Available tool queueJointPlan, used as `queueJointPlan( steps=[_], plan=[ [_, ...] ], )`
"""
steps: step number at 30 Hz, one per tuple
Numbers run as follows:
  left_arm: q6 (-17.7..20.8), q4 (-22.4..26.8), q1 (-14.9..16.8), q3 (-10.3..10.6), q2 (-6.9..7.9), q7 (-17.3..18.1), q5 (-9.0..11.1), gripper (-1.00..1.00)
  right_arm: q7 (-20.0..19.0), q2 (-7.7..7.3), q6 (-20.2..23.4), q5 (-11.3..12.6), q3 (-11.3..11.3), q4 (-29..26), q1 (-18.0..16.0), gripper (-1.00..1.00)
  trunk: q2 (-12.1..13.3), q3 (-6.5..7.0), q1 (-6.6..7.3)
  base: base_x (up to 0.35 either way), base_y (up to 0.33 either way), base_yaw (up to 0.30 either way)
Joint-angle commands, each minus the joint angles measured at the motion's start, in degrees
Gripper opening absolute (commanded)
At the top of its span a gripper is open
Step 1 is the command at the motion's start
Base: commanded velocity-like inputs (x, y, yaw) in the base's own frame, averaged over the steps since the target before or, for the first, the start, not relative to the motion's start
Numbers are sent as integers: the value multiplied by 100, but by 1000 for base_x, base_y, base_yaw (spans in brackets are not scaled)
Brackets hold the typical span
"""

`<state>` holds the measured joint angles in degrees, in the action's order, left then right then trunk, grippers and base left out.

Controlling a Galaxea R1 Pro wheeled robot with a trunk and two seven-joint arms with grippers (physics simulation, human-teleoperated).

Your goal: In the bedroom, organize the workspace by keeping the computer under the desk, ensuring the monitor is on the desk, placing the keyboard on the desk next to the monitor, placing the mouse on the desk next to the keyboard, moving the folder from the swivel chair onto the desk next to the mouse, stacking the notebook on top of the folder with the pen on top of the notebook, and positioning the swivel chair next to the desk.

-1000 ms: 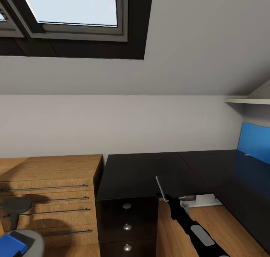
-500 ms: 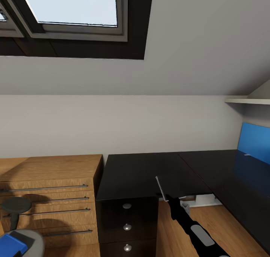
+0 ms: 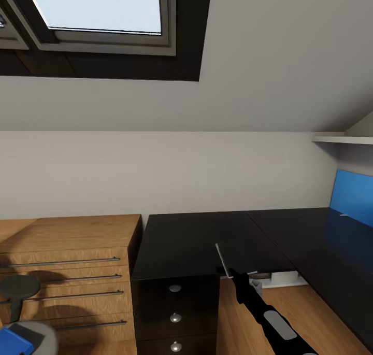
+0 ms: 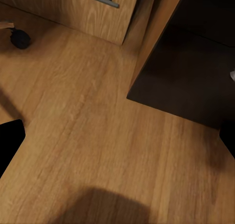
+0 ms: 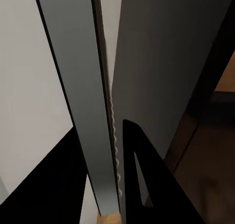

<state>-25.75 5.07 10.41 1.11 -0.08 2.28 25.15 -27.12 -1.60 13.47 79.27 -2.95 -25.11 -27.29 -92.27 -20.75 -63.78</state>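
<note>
Right gripper (image 3: 228, 269) pinches the keyboard (image 3: 221, 259) edge-on at lower centre, over the desk (image 3: 207, 236) front edge, presumably for setting down flat. Folder (image 3: 13, 340) sits on the swivel chair (image 3: 36, 334), bottom left (left gripper's state: cannot tell).

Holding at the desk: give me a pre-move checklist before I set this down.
1. Keyboard gripped by right gripper: ok, jaws shut on it.
2. Keyboard lying flat for set-down: not ok, it stands on edge.
3. Desk ahead of the keyboard: ok.
4. Monitor on desk: cannot tell.
5. Folder moved to desk: not ok, it lies on the chair.
6. Left gripper free: ok, jaws open over the floor.
</note>
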Motion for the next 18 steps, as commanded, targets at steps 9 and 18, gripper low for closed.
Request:
queueJointPlan(
  steps=[9, 18],
  plan=[
    [-18, -6, 4, 12, -1, 22, 51, 100, -13, -7, 16, 62, -31, 1, -4, -100, -204, -97, -109, 2, 0, 0],
    [-18, -6, 4, 12, -1, 24, 52, 100, -13, -7, 16, 62, -31, 5, -4, -100, -244, -115, -131, 0, 0, 0]
  ],
)
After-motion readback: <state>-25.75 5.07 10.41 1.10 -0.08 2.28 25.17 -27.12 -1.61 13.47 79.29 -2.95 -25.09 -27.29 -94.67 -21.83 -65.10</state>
